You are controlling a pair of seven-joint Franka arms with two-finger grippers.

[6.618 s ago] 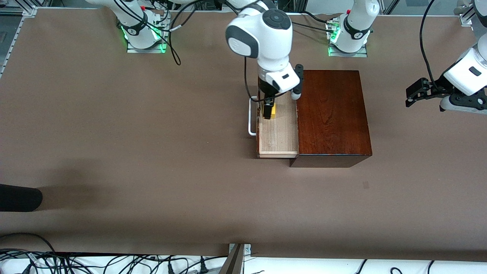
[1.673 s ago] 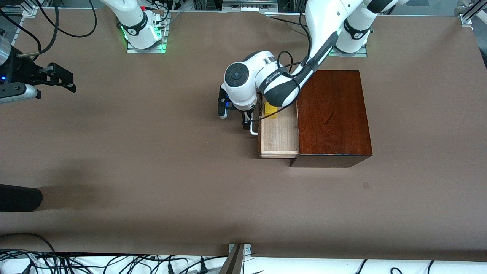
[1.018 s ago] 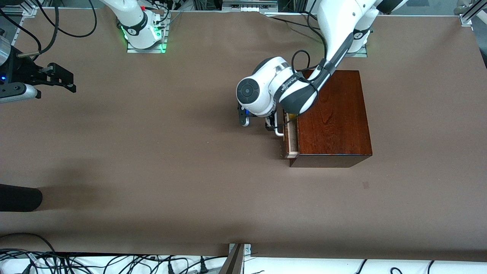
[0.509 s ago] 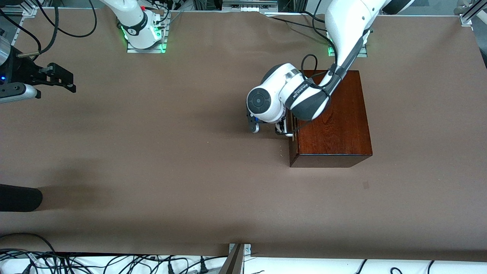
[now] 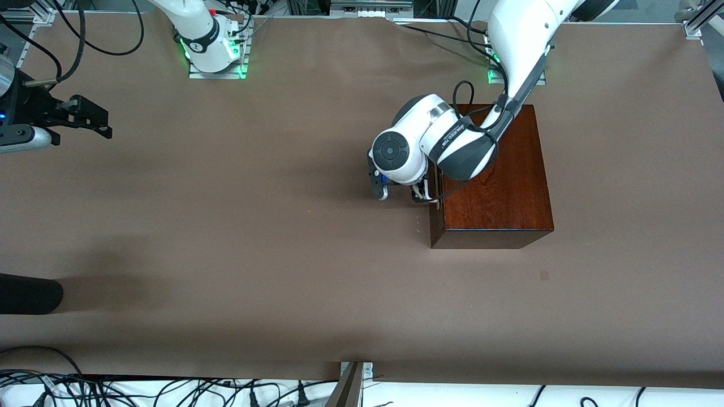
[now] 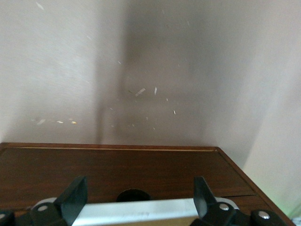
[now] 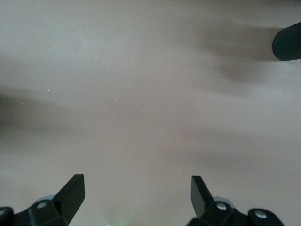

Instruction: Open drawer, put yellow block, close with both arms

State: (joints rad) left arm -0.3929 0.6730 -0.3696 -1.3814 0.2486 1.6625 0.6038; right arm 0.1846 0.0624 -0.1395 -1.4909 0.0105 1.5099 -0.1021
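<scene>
The drawer (image 5: 434, 199) sits pushed fully into the dark mahogany box (image 5: 498, 175), its dark front (image 6: 117, 167) flush with the box. The yellow block is hidden. My left gripper (image 5: 419, 196) is low at the drawer front, reaching in from above the box. In the left wrist view the left gripper (image 6: 138, 197) is open, with the white bar handle (image 6: 141, 211) lying between its fingers. My right gripper (image 5: 97, 121) waits open over the table at the right arm's end, and the right wrist view shows the right gripper (image 7: 136, 193) holding nothing.
A black rounded object (image 5: 28, 294) lies at the table edge on the right arm's end, also seen as a black rounded object (image 7: 288, 42) in the right wrist view. Cables (image 5: 169, 390) run along the edge nearest the front camera. Brown table (image 5: 254, 237) surrounds the box.
The left gripper moved toward the box with the handle, and the drawer slid from partly open to fully in. The yellow block went out of sight. The right arm moved up and away from the box.
</scene>
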